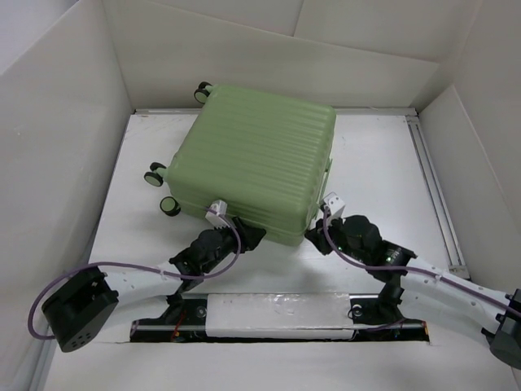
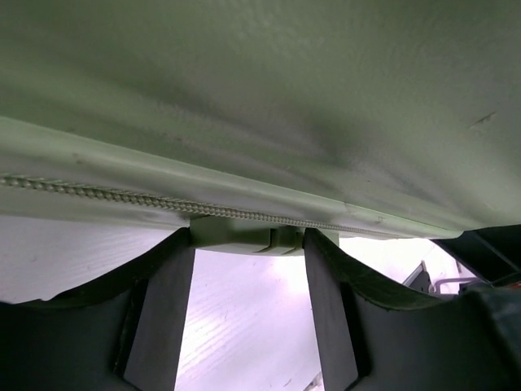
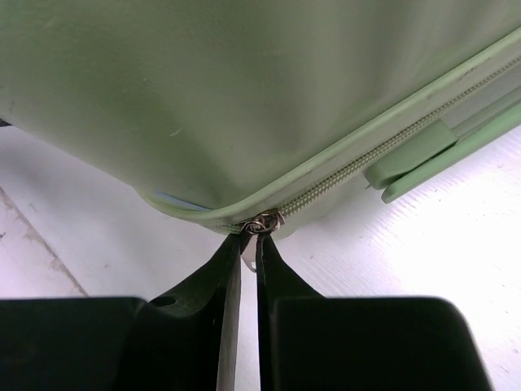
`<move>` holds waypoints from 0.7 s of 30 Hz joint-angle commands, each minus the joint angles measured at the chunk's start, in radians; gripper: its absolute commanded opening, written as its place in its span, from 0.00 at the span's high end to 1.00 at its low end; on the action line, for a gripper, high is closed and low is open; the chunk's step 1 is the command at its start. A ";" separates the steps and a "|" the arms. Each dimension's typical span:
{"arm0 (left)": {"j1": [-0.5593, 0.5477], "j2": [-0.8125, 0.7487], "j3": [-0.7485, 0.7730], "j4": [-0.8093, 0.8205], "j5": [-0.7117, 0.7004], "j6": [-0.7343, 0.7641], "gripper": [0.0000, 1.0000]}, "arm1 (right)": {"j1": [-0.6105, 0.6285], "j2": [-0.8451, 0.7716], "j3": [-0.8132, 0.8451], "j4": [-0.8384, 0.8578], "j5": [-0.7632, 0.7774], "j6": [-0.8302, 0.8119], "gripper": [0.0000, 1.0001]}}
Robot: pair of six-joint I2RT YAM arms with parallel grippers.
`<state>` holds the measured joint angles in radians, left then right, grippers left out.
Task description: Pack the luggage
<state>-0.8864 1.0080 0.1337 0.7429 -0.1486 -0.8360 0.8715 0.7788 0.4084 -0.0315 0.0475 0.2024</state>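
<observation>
The luggage (image 1: pixel 256 159), a pale green ribbed hard-shell suitcase, lies flat and closed in the middle of the table, its caster wheels (image 1: pixel 155 173) on the left. My left gripper (image 1: pixel 248 236) is open at its near edge; in the left wrist view its fingers (image 2: pixel 167 318) flank a small green foot (image 2: pixel 244 236) under the zipper line (image 2: pixel 98 194). My right gripper (image 1: pixel 316 234) is at the near right corner, shut on the metal zipper pull (image 3: pixel 262 236). A sliver of light blue lining (image 3: pixel 175 198) shows at the seam there.
White walls (image 1: pixel 65 122) box in the table on the left, back and right. A metal rail (image 1: pixel 431 187) runs along the right side. The suitcase's side handle (image 3: pixel 415 159) sticks out near my right gripper. The arm bases sit on a taped strip (image 1: pixel 277 314) at the near edge.
</observation>
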 commanded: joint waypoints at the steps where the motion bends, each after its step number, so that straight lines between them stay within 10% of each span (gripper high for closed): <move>1: 0.004 0.046 0.063 0.110 0.035 0.025 0.57 | 0.000 0.005 0.012 0.196 -0.023 0.025 1.00; 21: 0.004 0.234 0.161 0.236 -0.014 -0.049 1.00 | 0.308 0.076 0.106 0.090 -0.159 0.256 1.00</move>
<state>-0.8783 1.2034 0.1967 0.8921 -0.1852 -0.8665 1.0489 0.8902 0.4416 0.0189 0.1707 0.3828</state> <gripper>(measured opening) 0.468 0.138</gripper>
